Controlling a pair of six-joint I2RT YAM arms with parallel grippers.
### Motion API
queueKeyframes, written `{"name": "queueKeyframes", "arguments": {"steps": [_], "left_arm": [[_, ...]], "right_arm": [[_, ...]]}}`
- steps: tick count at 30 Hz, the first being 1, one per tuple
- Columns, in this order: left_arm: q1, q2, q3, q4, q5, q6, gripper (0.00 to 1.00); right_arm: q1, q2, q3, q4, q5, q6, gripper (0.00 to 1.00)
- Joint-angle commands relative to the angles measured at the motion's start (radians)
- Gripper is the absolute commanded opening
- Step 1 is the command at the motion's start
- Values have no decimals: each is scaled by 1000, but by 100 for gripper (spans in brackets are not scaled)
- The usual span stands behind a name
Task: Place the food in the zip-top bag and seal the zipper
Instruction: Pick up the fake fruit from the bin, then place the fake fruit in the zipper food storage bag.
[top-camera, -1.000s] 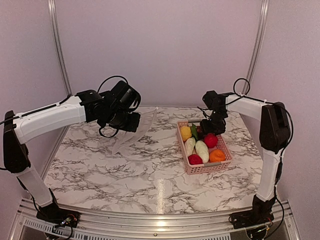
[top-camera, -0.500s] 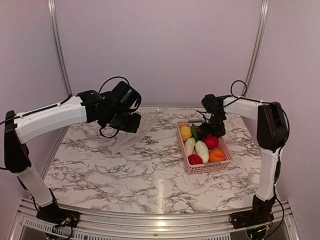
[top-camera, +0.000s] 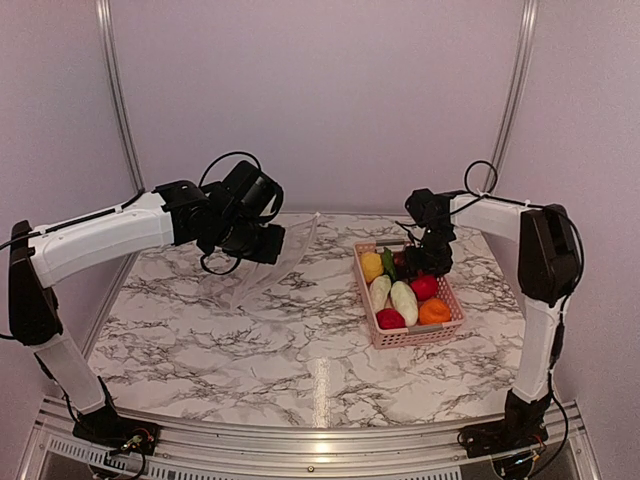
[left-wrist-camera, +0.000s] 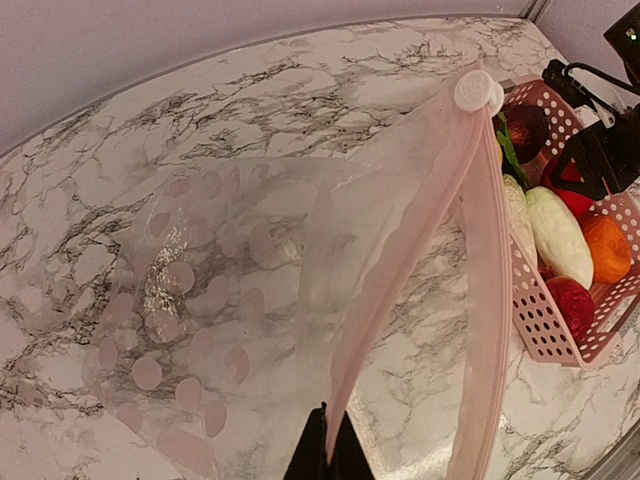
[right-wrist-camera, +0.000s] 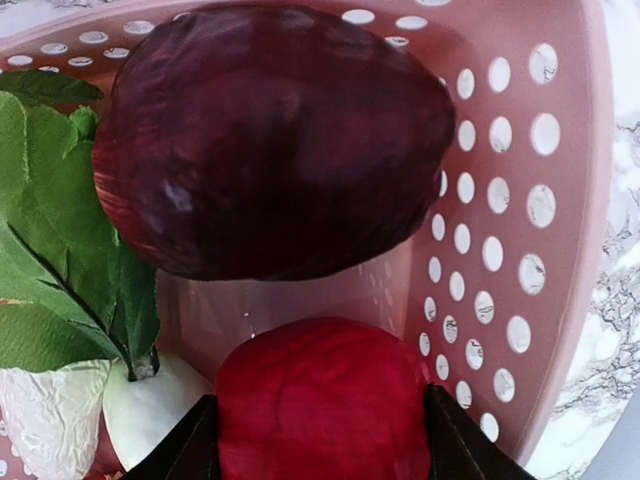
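Observation:
The clear zip-top bag (top-camera: 268, 265) hangs from my left gripper (top-camera: 266, 243) over the back left of the table. In the left wrist view the left gripper (left-wrist-camera: 330, 445) is shut on the bag's pinkish zipper strip (left-wrist-camera: 405, 250), and the bag (left-wrist-camera: 230, 290) sags open below. The food lies in the pink basket (top-camera: 416, 338): yellow (top-camera: 371, 266), white (top-camera: 404, 300), orange (top-camera: 434, 311) and red (top-camera: 389, 319) pieces. My right gripper (top-camera: 426, 262) reaches into the basket's far end. There the right gripper (right-wrist-camera: 320, 420) presses on both sides of a red round fruit (right-wrist-camera: 320, 400), below a dark maroon one (right-wrist-camera: 270, 140).
A green leaf (right-wrist-camera: 50, 250) and a white piece (right-wrist-camera: 150, 400) lie left of the red fruit. The basket wall (right-wrist-camera: 570, 200) stands close on the right of my right fingers. The left wrist view shows the basket (left-wrist-camera: 545, 320) just right of the bag's mouth.
My right gripper has dropped slightly into the basket and narrowed onto the red fruit. The left arm and the bag have barely moved.

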Motion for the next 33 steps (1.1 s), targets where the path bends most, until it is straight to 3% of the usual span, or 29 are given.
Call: {"name": "queueKeyframes", "arguments": {"steps": [1, 7, 14, 22, 28, 33], "left_arm": [[4, 20, -6, 29, 18, 7, 0], [5, 33, -8, 46, 36, -10, 0], [8, 52, -4, 62, 44, -30, 0], [15, 64, 9, 83, 59, -61, 0], [26, 73, 23, 107, 90, -95, 0], [35, 80, 45, 125, 119, -126, 0]], "right_arm": [[-10, -76, 18, -33, -13, 14, 49], [7, -159, 86, -51, -85, 14, 48], [122, -246, 205, 11, -201, -2, 47], [195, -311, 284, 172, -386, 130, 45], [229, -330, 233, 369, -547, 260, 44], [274, -309, 216, 451, -587, 306, 43]]}}
